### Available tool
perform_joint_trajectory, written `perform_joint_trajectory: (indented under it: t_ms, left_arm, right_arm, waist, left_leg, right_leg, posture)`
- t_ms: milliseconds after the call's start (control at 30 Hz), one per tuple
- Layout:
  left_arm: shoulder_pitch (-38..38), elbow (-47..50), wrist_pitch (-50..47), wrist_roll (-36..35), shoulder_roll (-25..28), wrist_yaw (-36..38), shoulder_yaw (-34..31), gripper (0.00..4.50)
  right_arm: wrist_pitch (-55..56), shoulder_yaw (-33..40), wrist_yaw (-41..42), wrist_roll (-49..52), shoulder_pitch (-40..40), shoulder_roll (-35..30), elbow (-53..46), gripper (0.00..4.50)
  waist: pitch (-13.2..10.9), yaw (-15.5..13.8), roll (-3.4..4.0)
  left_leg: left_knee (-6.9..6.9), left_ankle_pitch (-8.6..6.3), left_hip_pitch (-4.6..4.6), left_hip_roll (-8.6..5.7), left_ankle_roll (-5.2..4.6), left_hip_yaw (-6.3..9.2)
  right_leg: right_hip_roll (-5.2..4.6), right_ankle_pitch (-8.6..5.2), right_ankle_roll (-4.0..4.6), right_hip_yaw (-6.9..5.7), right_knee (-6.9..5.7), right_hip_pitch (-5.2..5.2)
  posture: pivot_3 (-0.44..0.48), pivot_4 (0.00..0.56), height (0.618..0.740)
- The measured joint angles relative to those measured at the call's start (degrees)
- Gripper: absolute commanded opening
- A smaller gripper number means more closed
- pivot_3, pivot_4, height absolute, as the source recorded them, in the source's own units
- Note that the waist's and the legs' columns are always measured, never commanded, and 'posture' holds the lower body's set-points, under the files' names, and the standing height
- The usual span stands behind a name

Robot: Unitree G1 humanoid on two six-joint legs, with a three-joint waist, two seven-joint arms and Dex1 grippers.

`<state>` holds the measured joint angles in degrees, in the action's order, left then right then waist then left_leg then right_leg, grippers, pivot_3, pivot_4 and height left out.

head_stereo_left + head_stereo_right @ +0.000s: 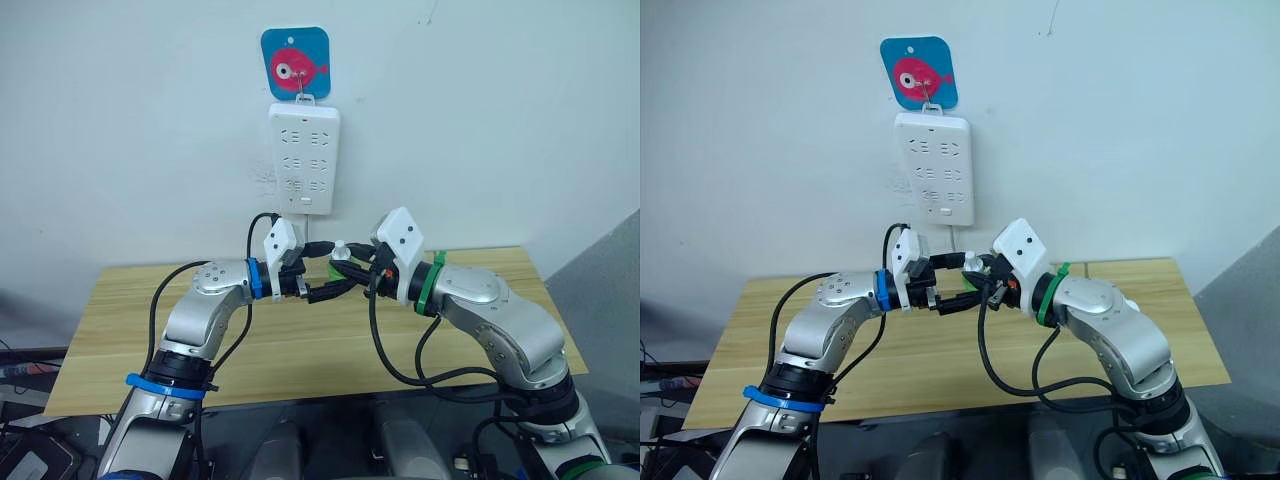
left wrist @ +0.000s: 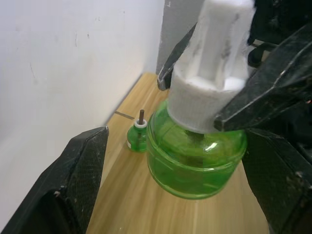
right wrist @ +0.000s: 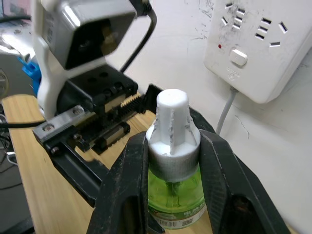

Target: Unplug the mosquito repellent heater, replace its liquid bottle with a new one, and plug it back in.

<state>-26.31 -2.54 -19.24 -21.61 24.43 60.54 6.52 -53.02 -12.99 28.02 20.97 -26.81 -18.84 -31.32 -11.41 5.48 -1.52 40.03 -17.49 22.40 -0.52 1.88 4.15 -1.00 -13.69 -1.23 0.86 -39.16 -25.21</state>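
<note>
Right now the new one (image 3: 173, 161), green with its whitish cap on, is held above the table (image 1: 300, 340), the right gripper (image 3: 173, 146) clamped on that cap. The left gripper (image 2: 170, 185) stands wide open around the bottle's body, touching nothing. I'd judge this the uncapping step: the left must close on the body so the cap can be twisted off, while its liquid bottle (image 2: 138, 136) stands aside on the table.

Open left gripper (image 1: 312, 283) flanking the new one (image 2: 197, 156), right gripper (image 3: 170, 195) blocking its cap, liquid bottle (image 2: 138, 138) standing far behind, near the wall, bare table (image 1: 300, 350) nearer.
</note>
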Motion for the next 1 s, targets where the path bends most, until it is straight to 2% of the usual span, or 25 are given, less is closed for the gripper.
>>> perform_joint_trajectory:
  t_ms: [167, 267, 433, 667, 767, 867, 900, 1000]
  left_arm:
    - [-0.01, 0.48, -1.66, -1.03, 0.01, -0.06, -0.04, 4.32]
    - [-0.19, 0.48, -2.06, -1.62, -0.17, -0.25, -0.13, 3.73]
    - [-0.41, 0.52, -2.01, -2.4, -0.86, -0.25, 0.0, 2.29]
    - [-0.27, 2.06, -1.83, -2.51, 1.02, 1.36, -0.02, 2.27]
    - [-0.24, 3.09, -2.04, -3.31, 2.67, 3.94, 0.04, 2.27]
    - [-0.26, 5.09, -2.75, -4.73, 4.85, 7.84, 0.89, 2.27]
    - [-0.36, 6.03, -2.77, -5.19, 5.73, 9.57, 1.54, 2.27]
    - [-0.74, 6.83, -1.99, -5.32, 5.87, 11.49, 2.43, 2.27]
  right_arm:
    - [-0.3, 0.61, -0.64, 0.67, 0.0, -0.07, -0.01, 1.06]
    - [-0.31, 0.62, -0.71, 0.72, 0.0, -0.08, -0.01, 1.06]
    - [-0.31, 0.61, -1.12, 0.69, -0.01, 0.05, -0.01, 1.06]
    - [-0.26, 1.52, -0.04, 2.68, -0.01, 0.26, 0.05, 1.06]
    - [1.38, 1.86, 5.12, 4.72, -0.66, -2.33, 0.92, 1.06]
    - [6.5, 0.59, 17.48, 6.31, -4.35, -9.01, 4.66, 1.06]
    - [9.79, -0.46, 23.85, 6.73, -6.57, -12.06, 7.27, 1.06]
    - [14.23, -2.44, 34.26, 6.93, -11.47, -15.83, 12.61, 1.06]
  waist:
    - [0.32, 0.13, 0.01]
    - [0.42, 0.21, 0.02]
    - [0.59, 0.31, 0.11]
    - [0.75, 0.72, 0.19]
    - [0.75, 0.73, 0.19]
    - [0.75, 0.74, 0.19]
    - [0.75, 0.69, 0.2]
    - [0.74, 0.43, 0.2]
  left_leg:
    - [0.0, 0.0, -0.01, 0.0, 0.0, -0.01]
    - [0.0, 0.0, -0.02, 0.0, 0.0, -0.01]
    - [0.0, 0.0, -0.03, -0.01, -0.01, -0.01]
    - [0.0, 0.0, -0.05, 0.0, -0.01, -0.01]
    - [0.0, 0.0, -0.06, -0.01, -0.01, 0.0]
    - [-0.01, 0.0, -0.19, -0.04, -0.05, -0.06]
    - [-0.08, -0.01, -0.43, -0.04, -0.06, -0.07]
    - [-0.1, -0.02, -0.77, 0.03, -0.08, -0.01]
  right_leg:
    - [0.0, 0.0, 0.0, 0.02, 0.0, 0.0]
    - [0.0, 0.0, 0.0, 0.02, -0.02, 0.02]
    - [0.0, 0.0, 0.0, 0.03, -0.02, 0.03]
    - [0.01, 0.0, 0.0, 0.03, -0.06, 0.03]
    - [0.01, 0.0, 0.0, 0.01, -0.04, 0.06]
    - [0.04, 0.0, -0.01, -0.04, 0.03, 0.18]
    - [0.08, 0.0, -0.01, -0.07, 0.1, 0.4]
    - [0.19, -0.02, -0.01, -0.08, 0.2, 0.82]
  posture:
    - [-0.178, 0.133, 0.73]
    - [-0.177, 0.133, 0.73]
    - [-0.176, 0.131, 0.73]
    - [-0.161, 0.129, 0.73]
    - [-0.141, 0.134, 0.73]
    - [-0.112, 0.131, 0.73]
    - [-0.105, 0.132, 0.73]
    - [-0.095, 0.135, 0.73]
